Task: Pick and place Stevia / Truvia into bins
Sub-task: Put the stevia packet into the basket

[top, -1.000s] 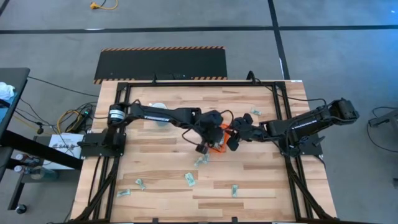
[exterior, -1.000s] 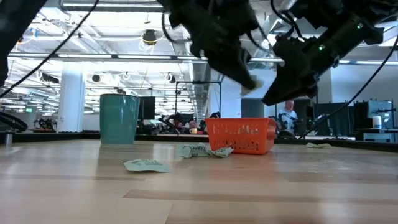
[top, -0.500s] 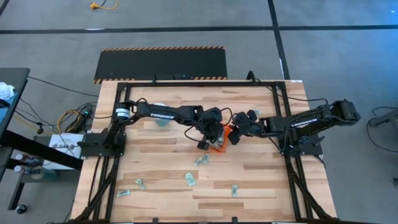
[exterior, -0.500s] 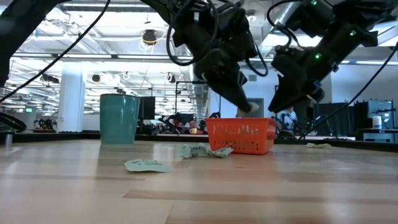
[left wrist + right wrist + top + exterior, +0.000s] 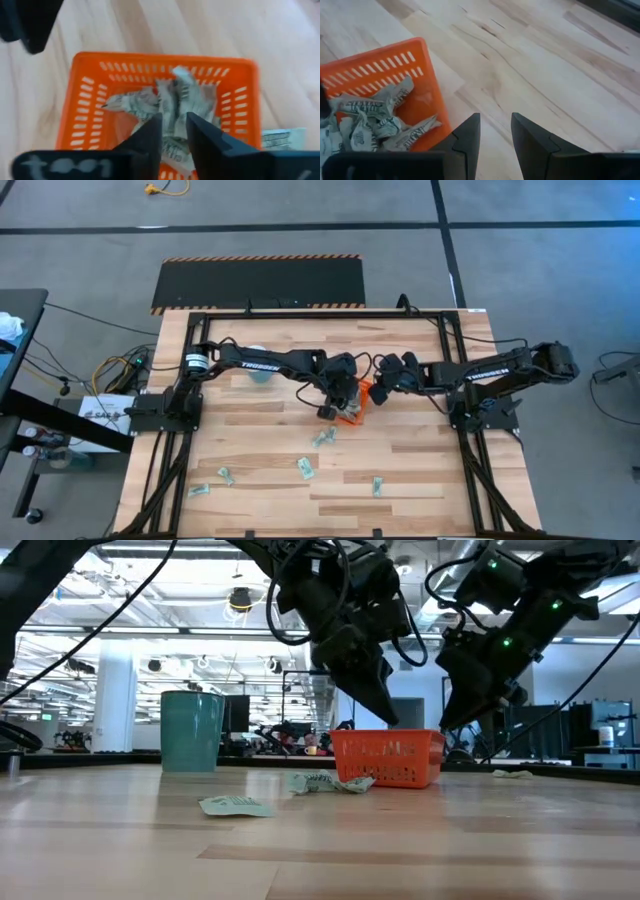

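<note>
The left gripper is hovering over the square orange plastic basket mid-desk, fingers slightly parted, empty; crumpled pale green-white paper sachets are lying inside. The right gripper is hanging beside it, parted, empty.

Crumpled green-white sachets heaped in upright orange basket, others scattered.

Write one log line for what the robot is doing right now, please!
left gripper: open above square orange plastic bin | pale green-white paper sachets: piled inside | right gripper: open, empty, beside bin
</note>
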Motion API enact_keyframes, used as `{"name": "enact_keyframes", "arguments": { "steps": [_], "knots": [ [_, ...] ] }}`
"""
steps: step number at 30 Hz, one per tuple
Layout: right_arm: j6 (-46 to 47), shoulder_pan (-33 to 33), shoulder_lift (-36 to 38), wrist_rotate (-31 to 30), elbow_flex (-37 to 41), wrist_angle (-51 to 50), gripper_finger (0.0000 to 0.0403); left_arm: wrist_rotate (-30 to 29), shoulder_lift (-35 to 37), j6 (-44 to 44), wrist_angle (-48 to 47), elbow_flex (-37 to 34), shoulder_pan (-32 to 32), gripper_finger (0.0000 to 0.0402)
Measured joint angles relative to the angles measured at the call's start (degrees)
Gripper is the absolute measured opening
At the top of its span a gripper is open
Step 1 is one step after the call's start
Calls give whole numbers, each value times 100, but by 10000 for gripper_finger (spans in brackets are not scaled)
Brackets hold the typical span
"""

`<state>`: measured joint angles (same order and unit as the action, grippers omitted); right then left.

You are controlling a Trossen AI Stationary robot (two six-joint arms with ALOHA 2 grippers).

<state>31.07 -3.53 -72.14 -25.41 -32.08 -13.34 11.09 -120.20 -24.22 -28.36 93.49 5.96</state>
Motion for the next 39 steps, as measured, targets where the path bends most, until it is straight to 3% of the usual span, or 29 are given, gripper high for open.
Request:
{"name": "enact_keyframes", "arguments": {
  "steps": [7, 17, 21, 32, 39],
  "knots": [
    [0, -13, 0, 2, -14, -20, 104, -101, 53, 9, -976, 325, 24, 127],
    [-455, -590, -28, 261, -1000, -1298, 104, -82, 1032, 456, -2427, 426, -65, 133],
    [-764, -1080, -28, 553, -1392, -1956, 104, -72, 1499, 489, -2394, 57, -163, 133],
    [-1677, -2552, -234, 1490, -1687, -3271, 104, 313, 2693, 456, -90, -2353, -217, 133],
    [-2316, -2928, -1241, 1495, -2108, -3967, 104, 320, 3259, 678, 1474, -3548, -221, 133]
  ]
}}
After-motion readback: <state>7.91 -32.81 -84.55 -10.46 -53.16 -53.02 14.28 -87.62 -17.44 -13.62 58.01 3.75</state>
